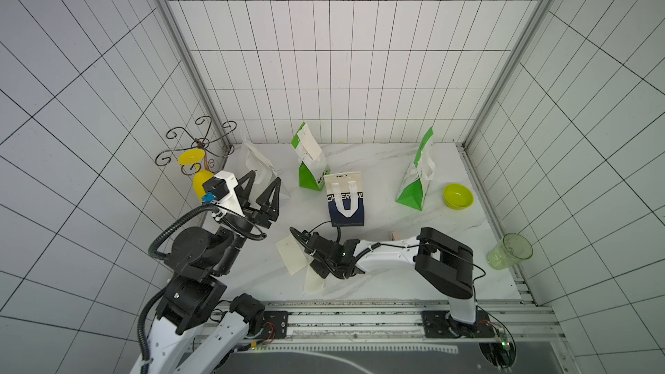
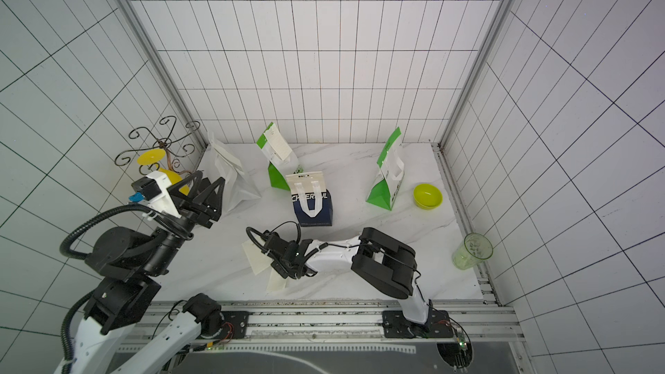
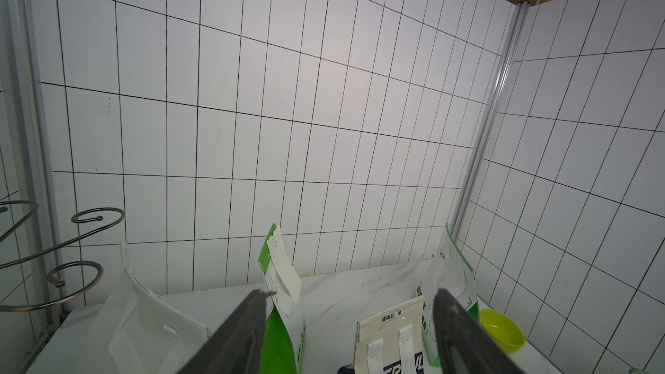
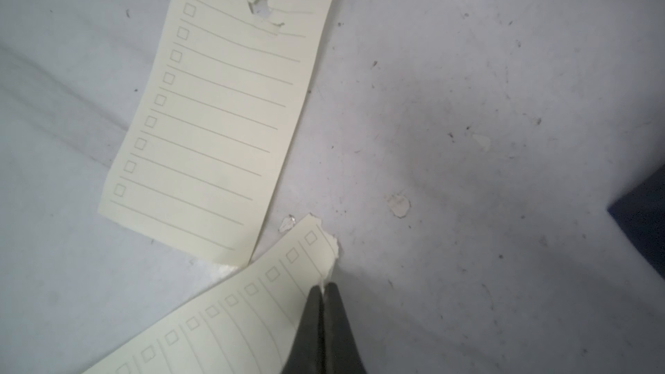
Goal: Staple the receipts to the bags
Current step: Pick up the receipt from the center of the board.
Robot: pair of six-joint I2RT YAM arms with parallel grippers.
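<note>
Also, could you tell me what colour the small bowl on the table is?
The bowl is lime green, clearest in a top view.

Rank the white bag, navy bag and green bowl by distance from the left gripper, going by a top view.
1. white bag, back left, just beyond the left gripper.
2. navy bag, centre.
3. green bowl, far right.

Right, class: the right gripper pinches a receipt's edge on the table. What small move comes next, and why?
Probably a slow lift straight off the table. The right gripper is shut on just the ragged end of the receipt, which lies flat beside a second receipt; a jerk might tear it.
</note>
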